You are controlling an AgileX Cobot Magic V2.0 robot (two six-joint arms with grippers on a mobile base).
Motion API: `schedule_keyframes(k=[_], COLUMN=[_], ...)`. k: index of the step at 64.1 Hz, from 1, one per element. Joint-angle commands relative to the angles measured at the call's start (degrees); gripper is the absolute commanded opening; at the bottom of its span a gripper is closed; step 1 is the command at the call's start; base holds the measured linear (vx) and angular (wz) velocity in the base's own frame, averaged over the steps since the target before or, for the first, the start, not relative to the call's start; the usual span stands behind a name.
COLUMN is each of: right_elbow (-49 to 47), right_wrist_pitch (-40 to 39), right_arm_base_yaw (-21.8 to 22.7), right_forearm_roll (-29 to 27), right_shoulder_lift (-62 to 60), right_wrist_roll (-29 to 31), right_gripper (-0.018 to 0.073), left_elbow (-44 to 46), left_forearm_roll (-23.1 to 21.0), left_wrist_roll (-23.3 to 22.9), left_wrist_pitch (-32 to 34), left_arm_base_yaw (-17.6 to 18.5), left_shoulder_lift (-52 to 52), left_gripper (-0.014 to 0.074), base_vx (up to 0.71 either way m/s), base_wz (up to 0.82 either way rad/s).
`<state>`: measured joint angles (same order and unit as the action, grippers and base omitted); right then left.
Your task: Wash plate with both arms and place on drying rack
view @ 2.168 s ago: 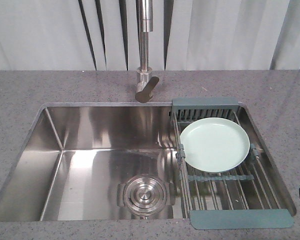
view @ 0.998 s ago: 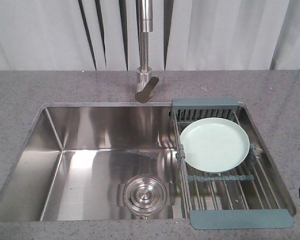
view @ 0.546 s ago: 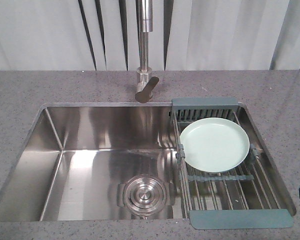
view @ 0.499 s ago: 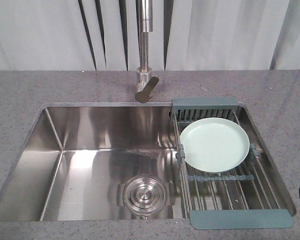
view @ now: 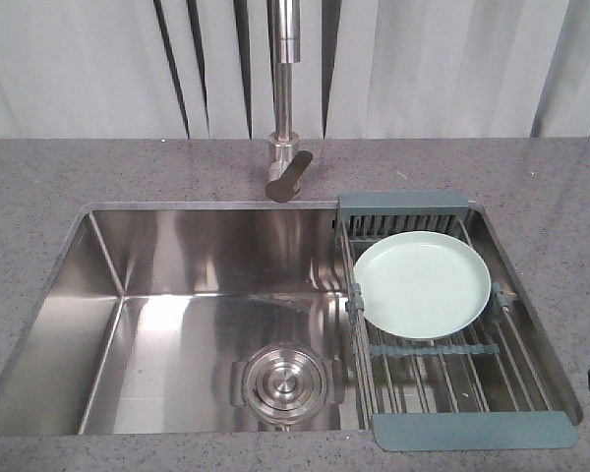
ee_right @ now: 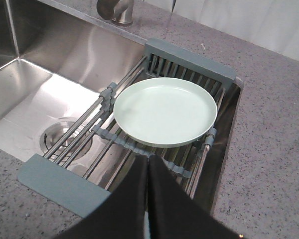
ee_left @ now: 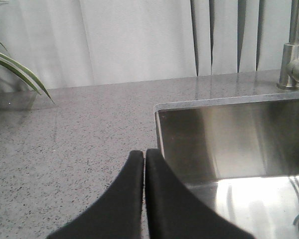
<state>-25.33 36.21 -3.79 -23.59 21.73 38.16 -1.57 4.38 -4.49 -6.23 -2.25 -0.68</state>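
The right gripper hangs nearest, jaws pressed together and holding nothing, above the near part of the drying rack. Just beyond it the plate lies flat, face up, on the rack's steel wires towards the far end piece, across the right side of the sink. The left gripper, jaws likewise closed and empty, hovers over the speckled grey tabletop by the sink's left rim. Farther back stands the faucet.
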Motion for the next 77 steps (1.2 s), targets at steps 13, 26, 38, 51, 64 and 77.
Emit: schedule_keyframes(k=[13, 26, 38, 51, 64, 77], right_elbow=[8.6, 20.1, 24.4, 27.1, 27.1, 27.1], right_wrist_pitch=[-11.5, -19.6, -21.0, -28.5, -38.4, -40.0], right_arm_base_yaw=[-0.2, -0.2, -0.1, 0.0, 0.0, 0.0], right_forearm_roll=[0.4, 5.0, 15.0, 23.1, 26.2, 26.1], right_shoulder_lift=[-6.8, -16.5, -23.1, -23.0, -23.0, -23.0], right_wrist_roll=[-0.9, -15.6, -29.7, -38.8, -38.2, -38.2], right_gripper=[-0.0006, -0.0006, -0.0006, -0.0006, -0.0006, -0.0006], left_elbow=[-1.1, -1.1, -1.1, -1.1, -1.1, -1.1], left_forearm_roll=[-0.5, -0.5, -0.5, -0.5, -0.5, -0.5], left_wrist_roll=[-0.2, -0.2, -0.2, -0.2, -0.2, -0.2], left_wrist_pitch=[4.4, 4.4, 4.4, 4.4, 4.4, 4.4], left_arm_base_yaw=[-0.1, -0.1, -0.1, -0.1, -0.1, -0.1], left_shoulder_lift=[-0.9, -0.9, -0.9, -0.9, -0.9, -0.9], left_gripper=[-0.0006, -0.0006, -0.0006, -0.0006, -0.0006, -0.0006], base_vx=[0.00, 0.00, 0.00, 0.00, 0.00, 0.00], base_wz=[0.00, 0.00, 0.00, 0.00, 0.00, 0.00])
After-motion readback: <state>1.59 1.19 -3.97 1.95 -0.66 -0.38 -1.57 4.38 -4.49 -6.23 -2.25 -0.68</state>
